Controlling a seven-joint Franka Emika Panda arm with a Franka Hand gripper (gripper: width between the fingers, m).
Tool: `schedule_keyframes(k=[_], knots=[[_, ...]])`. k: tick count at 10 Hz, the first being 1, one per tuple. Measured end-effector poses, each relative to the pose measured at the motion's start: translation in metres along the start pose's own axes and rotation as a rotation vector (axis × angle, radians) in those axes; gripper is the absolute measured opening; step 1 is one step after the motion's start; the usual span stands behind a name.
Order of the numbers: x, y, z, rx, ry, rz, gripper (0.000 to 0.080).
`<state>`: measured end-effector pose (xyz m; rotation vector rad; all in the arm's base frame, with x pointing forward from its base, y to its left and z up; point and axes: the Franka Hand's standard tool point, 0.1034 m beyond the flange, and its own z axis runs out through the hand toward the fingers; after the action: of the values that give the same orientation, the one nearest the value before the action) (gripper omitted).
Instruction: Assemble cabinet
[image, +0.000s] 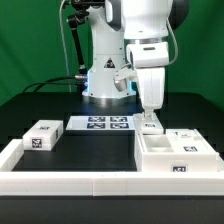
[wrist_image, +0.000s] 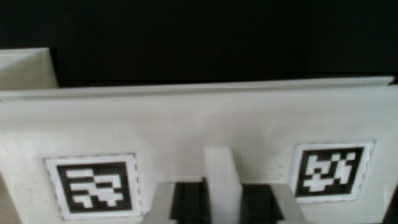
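Note:
The cabinet box (image: 165, 160) is a large white square-sided box at the exterior view's right, open side up, with tags on its front. My gripper (image: 150, 122) hangs straight down over the box's far edge. In the wrist view the top of a separate white piece fills the lower part of the frame, with two tags on it. My gripper (wrist_image: 222, 205) is shut on a thin upright white rib between the tags, one dark pad on each side. A smaller white tagged block (image: 42, 137) lies at the exterior view's left, far from the gripper.
The marker board (image: 105, 123) lies flat in front of the robot's base. A low white border rail (image: 100, 182) runs along the front and up the left side. Another tagged white piece (image: 190, 150) sits at the box's right side.

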<state>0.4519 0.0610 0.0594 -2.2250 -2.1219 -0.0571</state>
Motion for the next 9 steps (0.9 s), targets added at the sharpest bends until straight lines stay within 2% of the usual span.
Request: schedule_keyframes(k=[3,9], knots=[[-0.001,0.004,-0.002,-0.007,0.001,-0.002,0.0069],[-0.018,0.003,0.0,0.0,0.004,-0.023,0.0069]])
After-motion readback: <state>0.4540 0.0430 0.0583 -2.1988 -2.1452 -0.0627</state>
